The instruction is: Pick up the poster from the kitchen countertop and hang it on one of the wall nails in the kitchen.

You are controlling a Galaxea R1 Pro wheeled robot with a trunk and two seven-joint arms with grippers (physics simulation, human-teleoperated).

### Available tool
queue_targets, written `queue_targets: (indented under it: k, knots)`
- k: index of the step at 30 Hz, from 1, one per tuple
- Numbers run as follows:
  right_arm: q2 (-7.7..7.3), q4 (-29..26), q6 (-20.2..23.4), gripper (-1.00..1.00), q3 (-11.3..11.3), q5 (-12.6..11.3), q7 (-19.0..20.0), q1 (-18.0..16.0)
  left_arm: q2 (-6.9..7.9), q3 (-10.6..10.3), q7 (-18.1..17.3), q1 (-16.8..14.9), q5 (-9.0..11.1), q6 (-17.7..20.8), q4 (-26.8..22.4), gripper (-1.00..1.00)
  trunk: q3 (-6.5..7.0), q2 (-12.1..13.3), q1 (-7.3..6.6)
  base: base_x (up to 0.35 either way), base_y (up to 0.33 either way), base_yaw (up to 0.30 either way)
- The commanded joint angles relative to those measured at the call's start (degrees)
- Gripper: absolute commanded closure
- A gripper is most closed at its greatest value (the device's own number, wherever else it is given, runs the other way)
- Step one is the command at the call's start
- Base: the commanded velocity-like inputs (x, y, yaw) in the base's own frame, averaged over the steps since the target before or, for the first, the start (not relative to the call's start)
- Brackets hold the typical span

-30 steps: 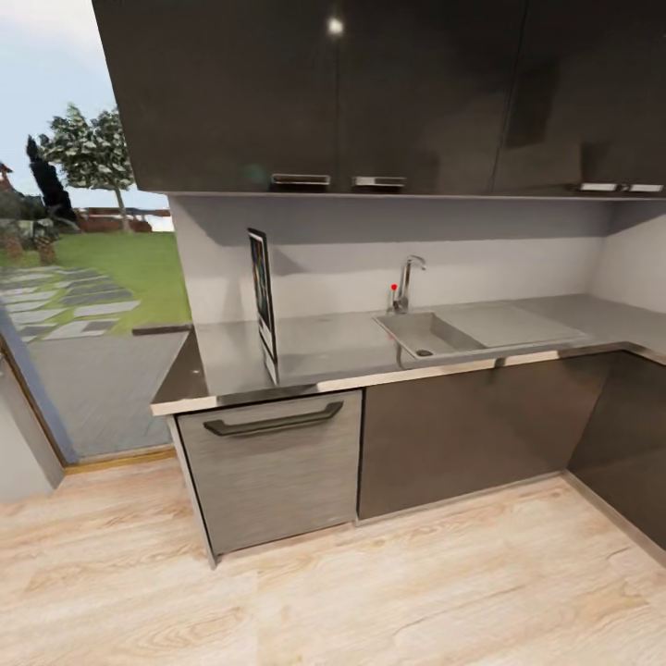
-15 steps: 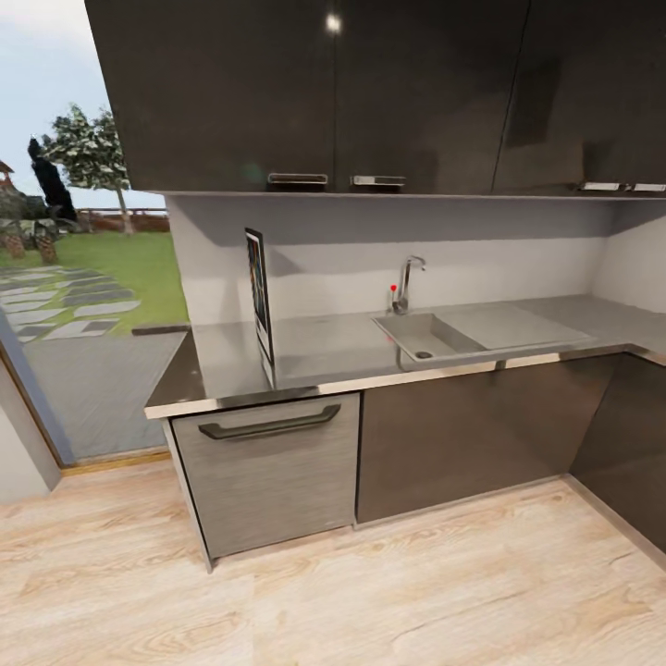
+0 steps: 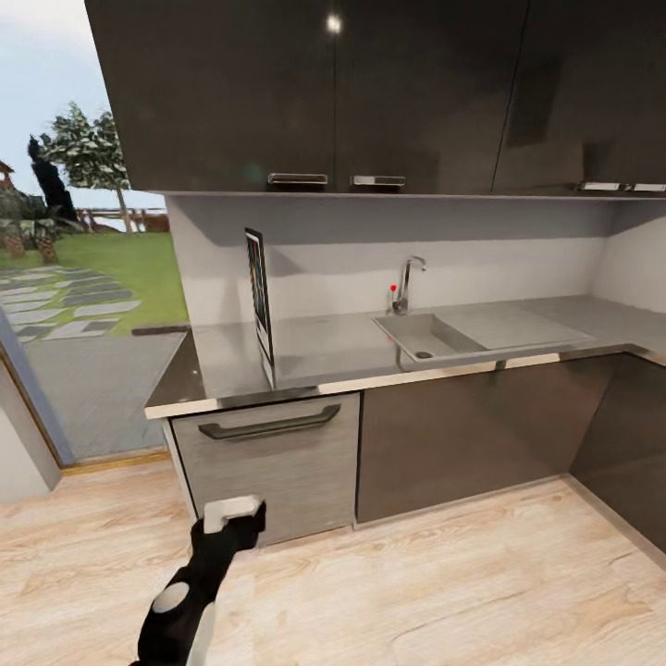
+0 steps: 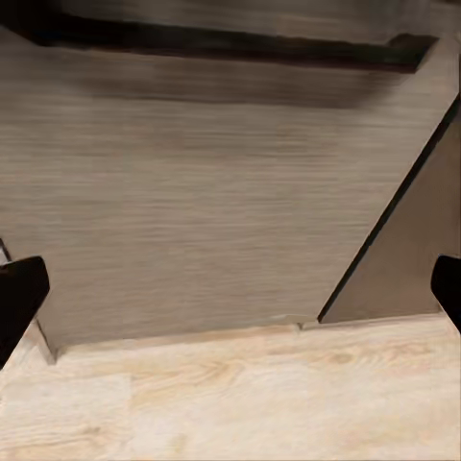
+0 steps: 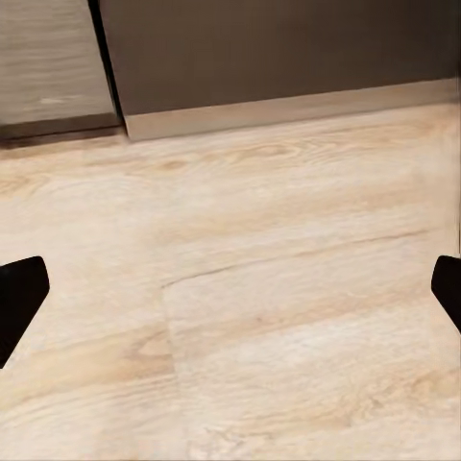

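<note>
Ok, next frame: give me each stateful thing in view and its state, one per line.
poster: upright on the kitchen countertop, seen edge-on, not gripped.
left gripper: open, empty, low before the grey drawer front.
right gripper: open, empty, over the wood floor.
grey drawer front: closed.
upper cabinets: closed.
tap: no water visible.

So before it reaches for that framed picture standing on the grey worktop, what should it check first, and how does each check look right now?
1. Thin black-framed poster standing upright, edge-on, on the long light-grey countertop: ok.
2. Worktop around the poster free of obstacles, moulded grey sink well aside: ok.
3. Left gripper raised to counter height: not ok, it is low, before the grey drawer front.
4. Left jaws spread: ok.
5. Right jaws spread, over light wooden floor: ok.
6. Wall nail located: cannot tell.
</note>
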Motion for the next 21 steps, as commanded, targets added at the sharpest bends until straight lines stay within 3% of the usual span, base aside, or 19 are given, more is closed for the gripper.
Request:
queue_targets:
  k: [1,3,5,8,13,16,21]
  knots:
    - [-0.01,-0.69,-0.92,-1.00,-0.02,-0.01,-0.07,0.62,0.00,-0.12,0.78,-1.54,0.04,1.56,-0.15,-1.00,-0.07,-0.04,0.00,0.000,0.000,0.000]
    - [-0.03,-3.62,-2.55,-1.00,-0.03,-0.04,-0.10,2.93,0.00,-0.19,1.46,-4.40,0.05,4.23,-0.25,-1.00,-0.07,-0.04,0.00,0.000,0.000,0.000]
    - [0.00,-7.72,-3.43,-1.00,-0.02,0.00,-0.11,5.75,0.00,-0.27,2.29,-10.23,0.07,8.80,-0.28,-1.00,-0.07,-0.04,0.00,0.000,0.000,0.000]
    - [0.03,-12.19,-3.97,-1.00,-0.02,0.05,-0.41,8.89,0.00,-0.30,2.74,-15.95,0.03,11.08,-0.09,-1.00,-0.07,-0.04,0.00,0.000,0.000,0.000]
    - [0.07,-14.67,-4.25,-1.00,0.02,0.12,-2.81,10.66,0.00,-0.30,5.68,-25.18,-0.09,12.35,2.67,-1.00,-0.07,-0.04,0.00,0.000,0.000,0.000]
    - [0.11,-15.21,-4.32,-1.00,0.05,0.29,-4.31,11.08,0.00,-0.28,8.85,-32.90,-0.09,12.63,8.99,-1.00,-0.07,-0.04,0.00,0.000,0.000,0.000]
    - [0.13,-15.28,-4.34,-1.00,0.06,0.39,-4.84,11.22,0.00,-0.28,10.22,-40.24,-0.08,12.66,17.94,-1.00,-0.07,-0.04,0.00,0.000,0.000,0.000]
